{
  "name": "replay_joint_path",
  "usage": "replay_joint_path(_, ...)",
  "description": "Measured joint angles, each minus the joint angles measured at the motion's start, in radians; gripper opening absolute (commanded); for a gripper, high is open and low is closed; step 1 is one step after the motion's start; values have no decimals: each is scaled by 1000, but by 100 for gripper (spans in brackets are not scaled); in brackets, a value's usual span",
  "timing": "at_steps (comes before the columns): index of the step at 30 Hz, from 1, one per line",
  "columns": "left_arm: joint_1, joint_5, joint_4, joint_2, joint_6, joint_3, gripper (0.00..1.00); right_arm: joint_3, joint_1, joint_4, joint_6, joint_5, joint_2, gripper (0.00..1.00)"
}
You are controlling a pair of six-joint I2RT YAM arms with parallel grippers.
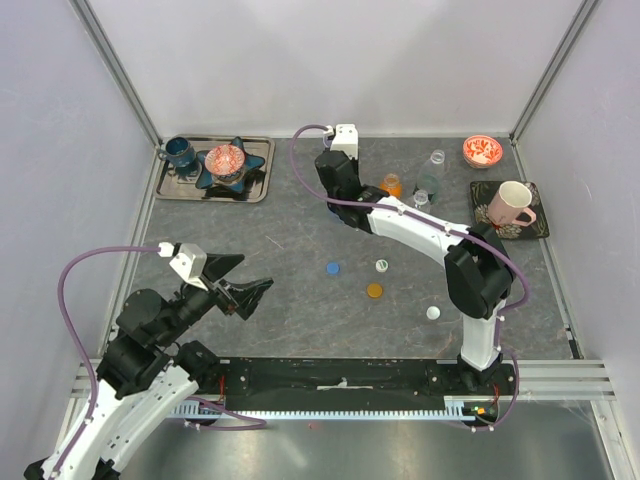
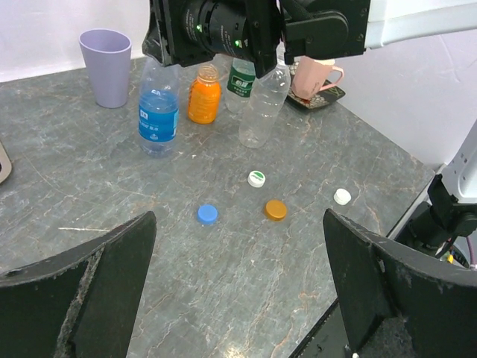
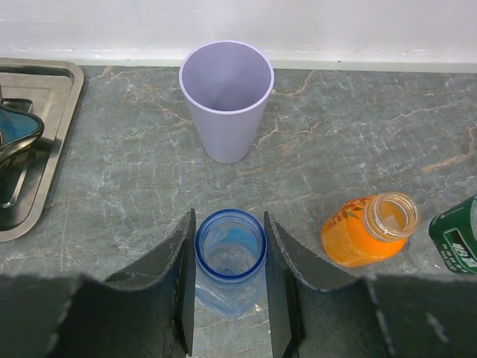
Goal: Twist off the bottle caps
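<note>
**A:** Right wrist view: why do the right fingers (image 3: 160, 291) sit like that?

**B:** They press on the blue bottle (image 3: 230, 246) at its neck, one on each side, probably to steady it upright. Its mouth is open and uncapped.

**A:** And the left fingers (image 2: 97, 283)?

**B:** Spread wide, holding nothing, high over the near counter (image 2: 223, 283). I'd guess they are parked clear of the work.

**A:** Where do the lids lie?

**B:** Loose on the counter, apart from the bottles: blue cap (image 2: 207, 214), orange cap (image 2: 275, 209), green-white cap (image 2: 256, 178), and white cap (image 2: 342, 196) farther off.

**A:** Other bottles?

**B:** The orange bottle (image 3: 369, 227) stands open beside the blue one, behind it a lilac cup (image 3: 226, 97). I judge the unscrewing done.
</note>
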Motion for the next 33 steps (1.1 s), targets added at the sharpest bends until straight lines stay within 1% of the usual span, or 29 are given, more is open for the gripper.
replay_joint_path(1,0,2,2,0,0,-2,98,1,-1,-6,5,-5,0,11)
replay_joint_path(3,0,11,2,2,0,-7,98,6,-3,-15,14,-8,0,18)
replay_joint_path(4,0,16,2,3,0,-8,98,6,-5,-19,18,-9,0,25)
replay_joint_path(6,0,21,2,8,0,-9,98,8,-8,-23,26,-11,0,32)
replay_joint_path(7,0,21,3,10,0,-9,98,10,-8,-26,29,-11,0,37)
replay_joint_path(10,0,24,4,19,0,-9,98,14,-11,-35,36,-12,-1,46)
replay_joint_path(13,0,27,4,31,0,-9,99,19,-13,-42,42,-19,-1,53)
replay_joint_path(24,0,27,5,44,0,-9,99,21,-14,-110,47,-43,-1,66)
replay_joint_path(28,0,27,5,50,0,-9,99,21,-15,-122,47,-47,-1,73)
replay_joint_path(33,0,28,5,52,0,-9,99,31,-18,-137,47,-53,-1,75)
